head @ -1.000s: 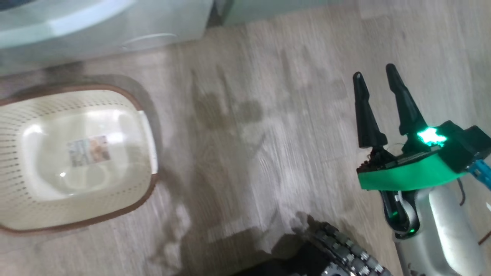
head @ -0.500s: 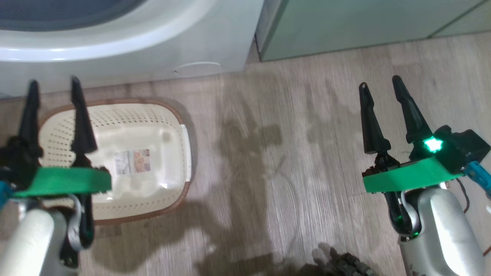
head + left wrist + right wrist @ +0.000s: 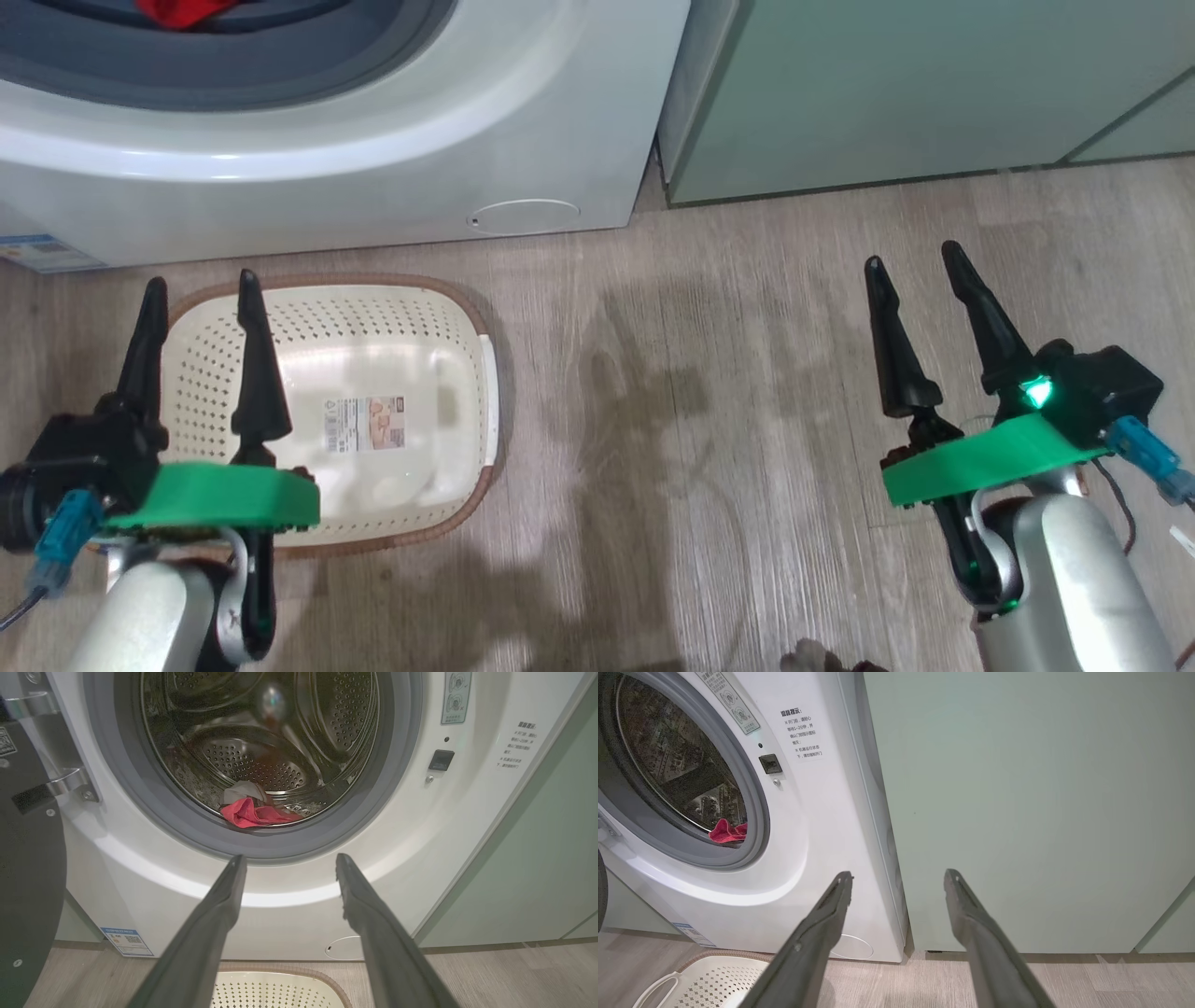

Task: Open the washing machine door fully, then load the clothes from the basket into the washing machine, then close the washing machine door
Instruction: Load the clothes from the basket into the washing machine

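The white washing machine point(image 3: 392, 131) stands ahead, its drum mouth uncovered. Red and white clothes point(image 3: 250, 809) lie at the front of the steel drum, and also show as the clothes point(image 3: 726, 831) and as a red scrap of clothes point(image 3: 182, 9). The washing machine door point(image 3: 28, 868) hangs swung out at the left, its black rim on the hinge. On the floor before the machine sits the cream basket point(image 3: 373, 313), holding nothing but its label. My left gripper point(image 3: 201, 280) hovers open above the basket's left part, pointing at the drum point(image 3: 290, 857). My right gripper point(image 3: 912, 256) is open over bare floor.
A pale green cabinet point(image 3: 1017, 812) stands flush against the machine's right side, and my right gripper point(image 3: 898, 873) points at the seam between the two. Wood-look floor point(image 3: 709, 392) spreads to the right of the basket. A blue-white sticker point(image 3: 127, 941) marks the machine's lower left corner.
The head view has swung up and over, so the machine's mouth, the cabinet and my left arm have come into it. Both grippers stay open, and the basket lies empty throughout.
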### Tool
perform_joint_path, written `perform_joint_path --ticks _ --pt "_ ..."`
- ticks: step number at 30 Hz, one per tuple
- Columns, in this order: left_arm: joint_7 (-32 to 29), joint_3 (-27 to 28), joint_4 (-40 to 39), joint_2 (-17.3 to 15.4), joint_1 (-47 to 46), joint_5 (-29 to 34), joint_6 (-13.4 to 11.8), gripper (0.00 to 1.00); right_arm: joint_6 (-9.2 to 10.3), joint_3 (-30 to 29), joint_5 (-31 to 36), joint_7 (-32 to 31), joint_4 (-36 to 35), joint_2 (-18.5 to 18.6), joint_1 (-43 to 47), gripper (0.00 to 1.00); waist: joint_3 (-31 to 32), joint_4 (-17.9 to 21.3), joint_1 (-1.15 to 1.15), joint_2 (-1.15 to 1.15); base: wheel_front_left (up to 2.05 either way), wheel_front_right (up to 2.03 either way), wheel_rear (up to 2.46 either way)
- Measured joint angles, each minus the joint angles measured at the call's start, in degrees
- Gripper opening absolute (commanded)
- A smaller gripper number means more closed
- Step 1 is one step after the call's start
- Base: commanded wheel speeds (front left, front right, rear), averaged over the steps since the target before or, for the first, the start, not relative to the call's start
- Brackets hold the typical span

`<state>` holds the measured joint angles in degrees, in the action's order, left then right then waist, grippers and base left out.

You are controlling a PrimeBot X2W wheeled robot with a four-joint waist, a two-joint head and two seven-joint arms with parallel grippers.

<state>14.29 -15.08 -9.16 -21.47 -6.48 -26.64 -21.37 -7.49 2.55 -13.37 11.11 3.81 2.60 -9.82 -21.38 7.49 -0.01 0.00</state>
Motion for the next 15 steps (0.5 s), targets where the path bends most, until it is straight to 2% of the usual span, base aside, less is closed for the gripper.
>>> perform_joint_path --ticks 15 --pt "0.0 0.09 1.3 1.14 0.66 0.52 1.56 1.0 0.0 0.31 0.71 -1.03 -1.07 0.0 1.19 1.0 1.1 -0.27 0.0 0.0 0.0 0.0 0.0"
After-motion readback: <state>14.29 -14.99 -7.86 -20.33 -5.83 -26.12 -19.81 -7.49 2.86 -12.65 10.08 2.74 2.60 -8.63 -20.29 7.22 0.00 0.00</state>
